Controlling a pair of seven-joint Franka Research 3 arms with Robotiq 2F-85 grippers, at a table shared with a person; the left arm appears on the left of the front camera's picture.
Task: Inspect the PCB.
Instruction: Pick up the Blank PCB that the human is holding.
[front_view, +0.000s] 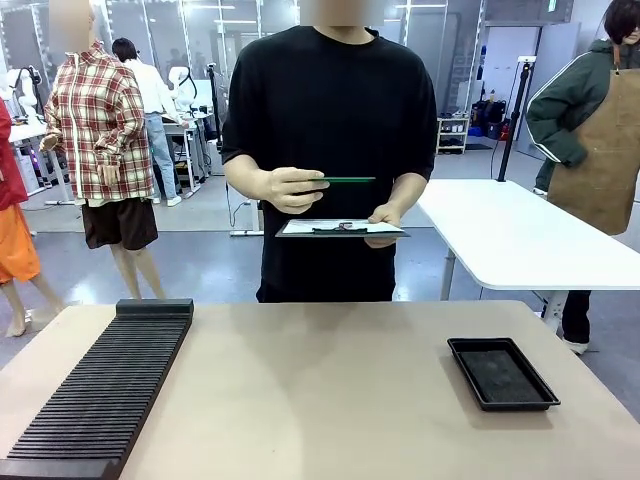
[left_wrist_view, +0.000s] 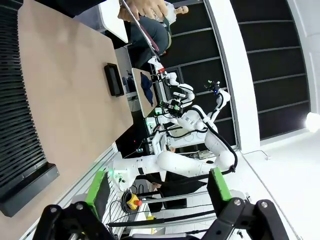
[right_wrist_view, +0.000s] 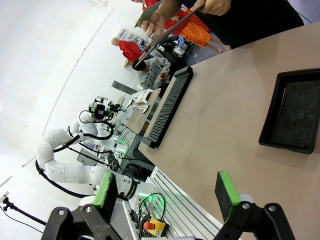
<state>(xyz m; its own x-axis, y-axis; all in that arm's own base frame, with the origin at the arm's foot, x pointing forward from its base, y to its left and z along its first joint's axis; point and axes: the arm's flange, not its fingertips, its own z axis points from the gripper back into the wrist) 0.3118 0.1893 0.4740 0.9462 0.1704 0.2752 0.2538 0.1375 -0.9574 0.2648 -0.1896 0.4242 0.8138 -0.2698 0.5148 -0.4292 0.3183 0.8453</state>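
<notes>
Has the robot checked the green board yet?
Nothing looks done yet. In hand: the person's hand holds the thin green circuit board edge-on above a dark clipboard. The left gripper and right gripper are open, holding nothing. Left: the whole inspection.

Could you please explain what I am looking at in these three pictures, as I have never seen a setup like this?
The front picture comes from a fixed camera on the robot's side of a table, looking across at a person. The other two come from cameras on the robot's wrists, each looking along a two-finger claw with green pads: the left gripper and the right gripper. Both are open and hold nothing. On the table lie a long black slotted rack and a shallow black tray. The person holds the PCB, a thin green board seen edge-on, in one hand, and a clipboard with paper in the other.
</notes>
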